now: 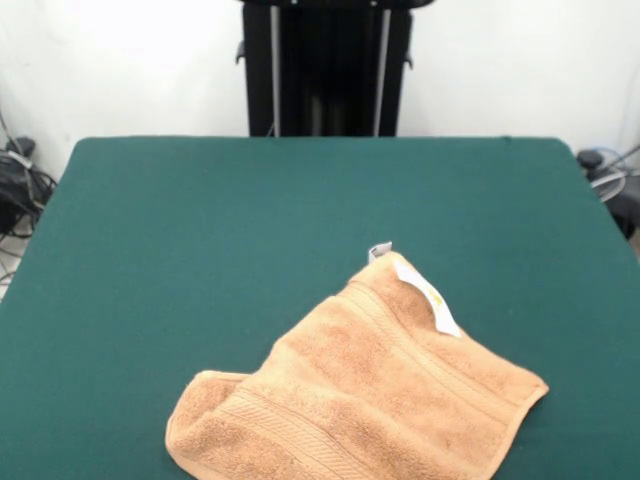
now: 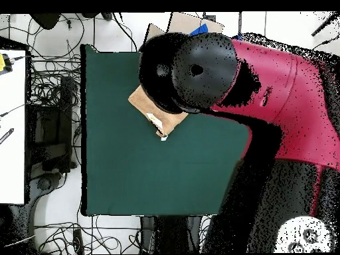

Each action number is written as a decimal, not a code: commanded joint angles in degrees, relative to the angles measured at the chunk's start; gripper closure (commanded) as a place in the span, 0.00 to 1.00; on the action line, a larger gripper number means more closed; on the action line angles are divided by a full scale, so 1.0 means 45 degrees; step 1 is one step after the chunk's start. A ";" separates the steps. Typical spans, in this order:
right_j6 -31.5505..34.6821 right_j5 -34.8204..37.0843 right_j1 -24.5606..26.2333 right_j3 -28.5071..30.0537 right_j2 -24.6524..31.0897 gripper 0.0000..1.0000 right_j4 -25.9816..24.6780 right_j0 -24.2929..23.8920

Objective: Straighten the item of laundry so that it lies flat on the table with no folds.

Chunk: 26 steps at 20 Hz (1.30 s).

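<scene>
Towel rumpled at near edge, gripper unseen

Front view: towel (image 1: 365,400) lies on the table (image 1: 200,230) near the camera-side edge, right of centre, its left corner folded over, white tag (image 1: 430,295) showing at its far corner. Pedestal (image 1: 325,65) behind table. Overhead: red-black arm (image 2: 265,86) covers most of the towel (image 2: 143,103). No gripper in either view, so its state can't be told
</scene>
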 commanded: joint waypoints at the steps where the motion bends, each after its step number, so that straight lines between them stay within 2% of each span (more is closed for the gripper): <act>1: -0.0667 -0.1500 0.0510 0.3196 0.0932 0.00 -0.0162 0.0151; 5: -0.0580 -0.2162 0.0733 0.3484 0.1010 0.00 -0.0236 0.0114; 9: -0.0707 -0.2441 0.1424 0.3389 0.1205 0.00 -0.0251 -0.0135; 14: -0.1311 -0.4034 0.1903 0.3705 0.1451 0.00 -0.0530 -0.0479; 21: -0.1728 -0.5294 0.2198 0.3723 0.1663 0.00 -0.1149 -0.0736; 26: -0.1623 -0.4993 0.2003 0.3730 0.1659 0.00 -0.1014 -0.0699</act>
